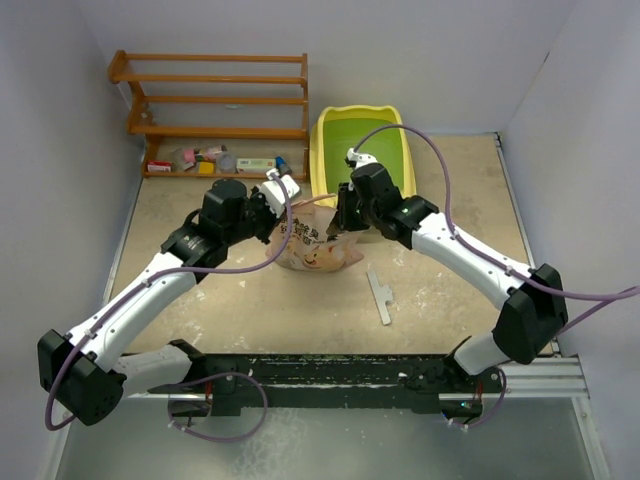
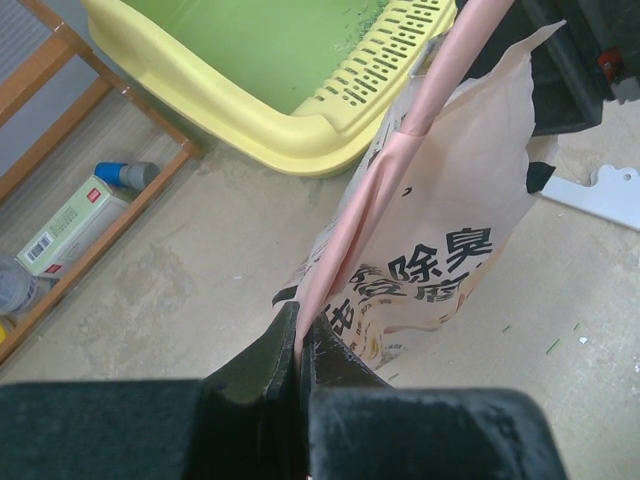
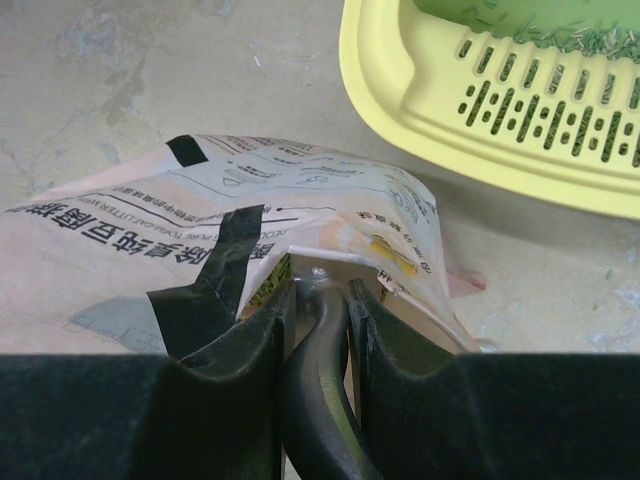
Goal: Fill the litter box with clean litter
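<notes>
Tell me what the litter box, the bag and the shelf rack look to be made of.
Litter box: moulded plastic, smooth semi-gloss yellow, with rounded edges and slots. Bag: thin printed film, possibly paper-backed; it creases and folds sharply. Shelf rack: probably varnished wood, given the orange-brown square rails; the grain is unclear.

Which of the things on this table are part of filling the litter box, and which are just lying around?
In the job: litter box; printed bag, pinched by left gripper; dark curved tool handle, held by right gripper.
Lying about: grey scoop, untouched; wooden shelf rack; small items on its bottom shelf.
</notes>
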`<action>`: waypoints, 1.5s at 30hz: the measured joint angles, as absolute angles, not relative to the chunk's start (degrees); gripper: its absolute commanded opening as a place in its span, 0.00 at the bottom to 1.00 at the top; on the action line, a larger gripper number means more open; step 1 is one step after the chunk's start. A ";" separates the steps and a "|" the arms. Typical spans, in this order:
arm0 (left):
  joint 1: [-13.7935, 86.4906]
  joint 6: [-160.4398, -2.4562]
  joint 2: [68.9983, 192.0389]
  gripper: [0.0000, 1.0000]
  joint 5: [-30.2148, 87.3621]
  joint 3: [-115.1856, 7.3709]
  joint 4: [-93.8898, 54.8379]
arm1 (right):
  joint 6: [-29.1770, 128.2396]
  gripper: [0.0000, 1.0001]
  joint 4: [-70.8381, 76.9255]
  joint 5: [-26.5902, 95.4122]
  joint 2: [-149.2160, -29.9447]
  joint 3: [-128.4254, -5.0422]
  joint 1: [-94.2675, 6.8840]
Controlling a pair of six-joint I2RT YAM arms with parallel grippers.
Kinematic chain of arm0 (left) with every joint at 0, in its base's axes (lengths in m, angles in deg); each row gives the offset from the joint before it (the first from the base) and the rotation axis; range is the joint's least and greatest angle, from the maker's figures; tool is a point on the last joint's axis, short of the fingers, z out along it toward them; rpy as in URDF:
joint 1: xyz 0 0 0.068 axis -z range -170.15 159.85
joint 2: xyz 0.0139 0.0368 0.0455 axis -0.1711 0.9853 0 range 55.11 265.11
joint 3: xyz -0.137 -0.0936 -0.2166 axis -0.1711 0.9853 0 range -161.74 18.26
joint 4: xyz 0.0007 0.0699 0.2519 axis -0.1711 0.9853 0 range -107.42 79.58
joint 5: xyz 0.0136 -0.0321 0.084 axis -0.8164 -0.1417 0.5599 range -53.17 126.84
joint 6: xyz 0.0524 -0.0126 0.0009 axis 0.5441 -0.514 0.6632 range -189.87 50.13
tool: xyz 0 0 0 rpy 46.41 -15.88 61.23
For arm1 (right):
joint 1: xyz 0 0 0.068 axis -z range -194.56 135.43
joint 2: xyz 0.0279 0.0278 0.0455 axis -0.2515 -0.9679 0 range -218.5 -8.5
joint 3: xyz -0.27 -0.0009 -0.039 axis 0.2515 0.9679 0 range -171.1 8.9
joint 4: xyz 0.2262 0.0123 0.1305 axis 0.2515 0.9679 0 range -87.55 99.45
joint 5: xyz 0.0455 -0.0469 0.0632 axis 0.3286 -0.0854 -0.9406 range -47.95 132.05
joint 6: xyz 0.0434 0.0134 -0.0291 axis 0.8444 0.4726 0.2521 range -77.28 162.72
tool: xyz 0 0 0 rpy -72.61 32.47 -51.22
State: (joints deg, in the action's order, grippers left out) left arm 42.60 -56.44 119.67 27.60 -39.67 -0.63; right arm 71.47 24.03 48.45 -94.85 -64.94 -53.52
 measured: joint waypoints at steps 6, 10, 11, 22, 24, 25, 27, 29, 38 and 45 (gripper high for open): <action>42.60 -57.01 120.04 0.00 27.25 -39.67 -0.95 | 73.04 0.00 18.74 48.34 -96.24 -62.85 -53.50; 42.58 -57.11 120.21 0.00 27.21 -39.67 -1.11 | 73.94 0.00 15.35 48.34 -97.82 -61.82 -53.68; 42.54 -57.14 120.28 0.00 27.23 -39.67 -1.22 | 74.18 0.00 14.59 48.34 -98.10 -61.62 -53.68; 42.49 -57.31 120.65 0.00 27.23 -39.67 -2.11 | 76.10 0.00 7.79 48.66 -98.36 -58.23 -54.66; 42.47 -57.31 120.76 0.00 27.27 -39.67 -2.20 | 76.74 0.00 6.33 48.49 -97.99 -57.23 -55.05; 42.47 -57.31 120.78 0.00 27.27 -39.67 -2.31 | 77.31 0.00 5.54 48.34 -97.97 -56.55 -55.23; 42.47 -57.31 120.78 0.00 27.25 -39.67 -2.42 | 77.90 0.00 4.30 48.14 -97.66 -55.46 -55.45; 42.49 -57.33 120.78 0.00 27.23 -39.67 -2.68 | 78.25 0.00 3.27 47.88 -97.05 -54.43 -55.47; 42.49 -57.46 120.78 0.00 27.19 -39.32 -3.27 | 78.68 0.00 2.02 46.92 -96.51 -53.14 -55.49; 42.49 -57.53 120.74 0.00 27.12 -38.12 -4.97 | 80.82 0.00 -4.38 44.03 -96.09 -48.73 -55.38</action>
State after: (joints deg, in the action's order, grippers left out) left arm 42.49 -57.53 120.74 27.12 -38.12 -4.97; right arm 80.82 -4.38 44.03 -96.09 -48.73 -55.38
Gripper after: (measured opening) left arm 0.026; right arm 0.263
